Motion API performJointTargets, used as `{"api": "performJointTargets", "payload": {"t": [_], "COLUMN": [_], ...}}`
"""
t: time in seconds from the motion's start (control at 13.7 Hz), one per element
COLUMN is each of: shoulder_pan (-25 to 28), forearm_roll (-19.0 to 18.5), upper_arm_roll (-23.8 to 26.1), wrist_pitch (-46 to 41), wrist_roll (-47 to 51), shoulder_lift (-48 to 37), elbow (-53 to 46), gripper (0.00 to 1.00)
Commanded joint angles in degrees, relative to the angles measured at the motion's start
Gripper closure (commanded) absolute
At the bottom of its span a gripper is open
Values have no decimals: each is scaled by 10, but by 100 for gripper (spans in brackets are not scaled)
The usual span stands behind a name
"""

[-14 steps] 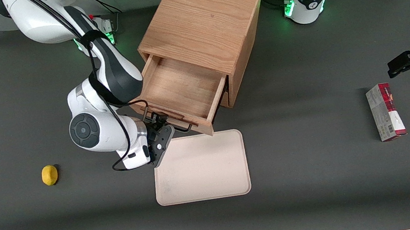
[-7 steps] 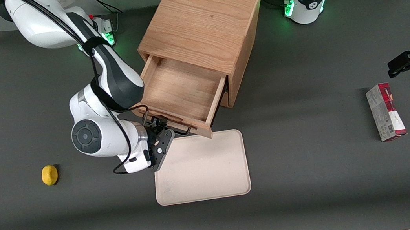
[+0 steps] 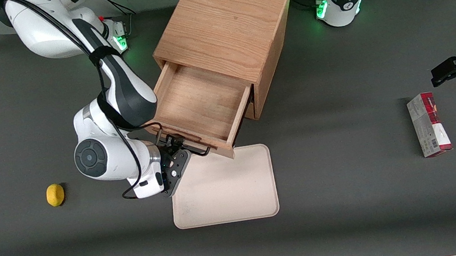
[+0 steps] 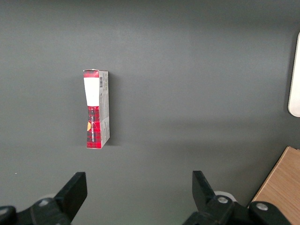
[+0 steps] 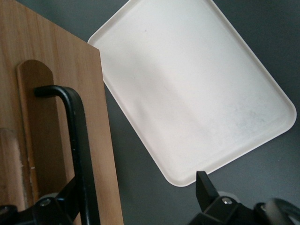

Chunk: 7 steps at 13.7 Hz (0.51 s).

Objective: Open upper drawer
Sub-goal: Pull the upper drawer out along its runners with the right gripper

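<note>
**Upper drawer standing pulled out, gripper at its handle**

Dark grey counter (image 3: 352, 199) is carrying everything you are looking at. Your right arm is reaching down from its base with the wrist turned sideways, bringing the gripper (image 3: 175, 146) against the black bar handle (image 3: 195, 150) of the upper drawer (image 3: 203, 105). That drawer is sticking well out of the oak cabinet (image 3: 227, 22), its front edge overhanging the cream tray (image 3: 227, 189) lying nearer the front camera.

Your right wrist view is showing the jaws spread wide, one finger (image 5: 208, 190) hanging over the tray, the handle (image 5: 77, 140) passing close by the other; whether they are touching it you cannot tell.

No writing is readable anywhere. The left wrist and front views are giving you the red and white box (image 4: 96, 108) with its barcode end. Only the front view is showing the yellow lemon (image 3: 55, 194) toward the working arm's end.
</note>
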<state>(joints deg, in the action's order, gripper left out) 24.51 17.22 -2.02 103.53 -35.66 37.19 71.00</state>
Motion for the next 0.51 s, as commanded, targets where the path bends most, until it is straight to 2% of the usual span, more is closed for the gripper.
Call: {"api": "performJointTargets", "payload": {"t": [0.0, 0.44], "shoulder_pan": [-12, -23], "forearm_roll": [5, 5], "upper_arm_roll": [1, 2], "wrist_pitch": [-4, -4], "wrist_roll": [-16, -25], "shoulder_lift": [24, 28], "elbow": [-31, -47], "gripper": [0, 0]}}
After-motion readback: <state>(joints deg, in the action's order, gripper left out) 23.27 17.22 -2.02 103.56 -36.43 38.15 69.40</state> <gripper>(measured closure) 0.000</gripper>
